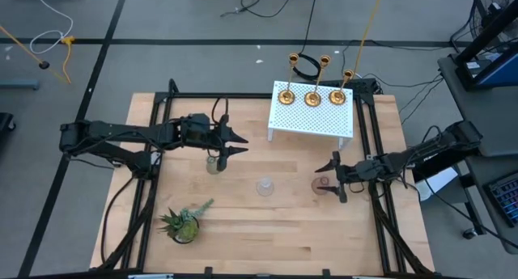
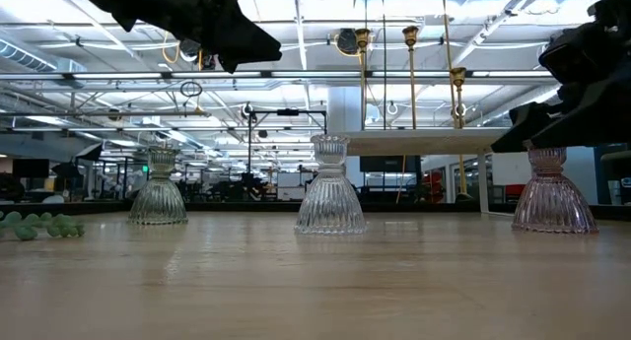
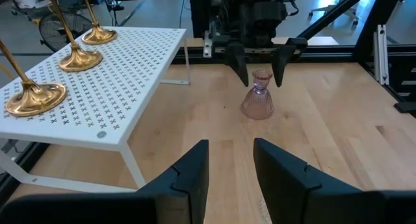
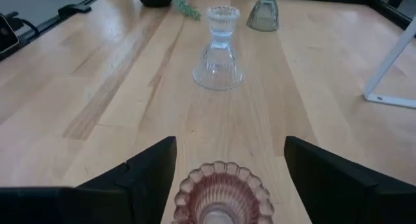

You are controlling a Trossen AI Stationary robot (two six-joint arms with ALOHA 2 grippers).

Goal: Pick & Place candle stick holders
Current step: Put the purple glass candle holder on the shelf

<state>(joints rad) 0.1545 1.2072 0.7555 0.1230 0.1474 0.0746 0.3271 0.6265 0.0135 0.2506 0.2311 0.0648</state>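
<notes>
Pink glass holder [image 4: 222, 197] stood on the tabletop [image 4: 97, 87] between the right gripper's [image 1: 336, 179] released jaws — looked rigid, slick, breakable; best pinched at the narrow neck. Left gripper [image 1: 235, 143] hovered, jaws part-open, empty.

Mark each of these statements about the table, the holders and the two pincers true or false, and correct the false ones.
1. Three brass holders stand on the white perforated shelf. True.
2. The right pincer is shut on the pink glass holder. False: its fingers stand open on either side of the holder, which rests on the table.
3. The clear glass holder lies on its side. False: it stands upright.
4. The left pincer hangs above the greenish glass holder, holding nothing. True.
5. The potted plant sits on the shelf. False: it is on the table, at its near left.
</notes>
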